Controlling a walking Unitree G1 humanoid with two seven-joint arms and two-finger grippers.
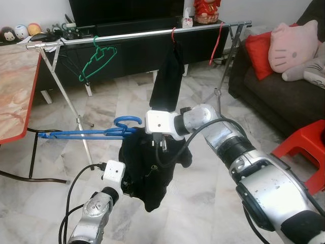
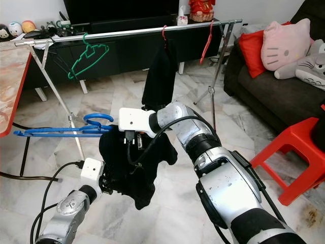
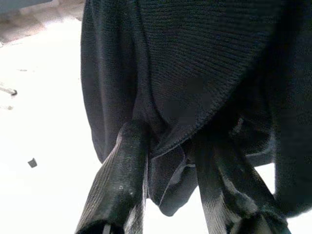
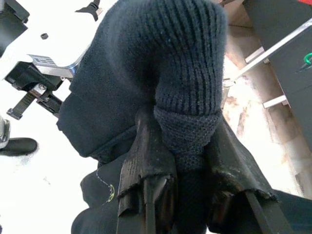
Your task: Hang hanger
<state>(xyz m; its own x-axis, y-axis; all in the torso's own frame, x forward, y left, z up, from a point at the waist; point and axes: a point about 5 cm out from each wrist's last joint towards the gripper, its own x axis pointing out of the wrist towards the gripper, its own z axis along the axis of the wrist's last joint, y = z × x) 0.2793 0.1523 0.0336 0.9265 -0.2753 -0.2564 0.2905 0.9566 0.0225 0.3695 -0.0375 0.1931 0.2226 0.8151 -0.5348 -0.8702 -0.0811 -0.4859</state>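
Right hand (image 4: 187, 161) pinches knit fold of black sweater (image 1: 152, 168); left hand (image 3: 170, 161) open at its hem; blue hanger (image 1: 86, 133) just beside; rack rail (image 1: 142, 33) beyond, green hanger (image 1: 96, 61) hung.

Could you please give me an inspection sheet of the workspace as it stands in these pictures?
Surface: pale marble floor; nothing seen lying near the rack.
Job's things: blue hanger held level, a black garment bunched at its hook end; silver clothes rail behind.
Clutter: green hanger and two red hangers on the rail, a dark garment hung from one.
Pincers: left pincer open at the black garment's lower edge; right pincer shut on a knit fold of it.
Cables: black cables loop along both arms.
Surroundings: dark sofa with cushions, red stool, marbled table, dark TV cabinet.
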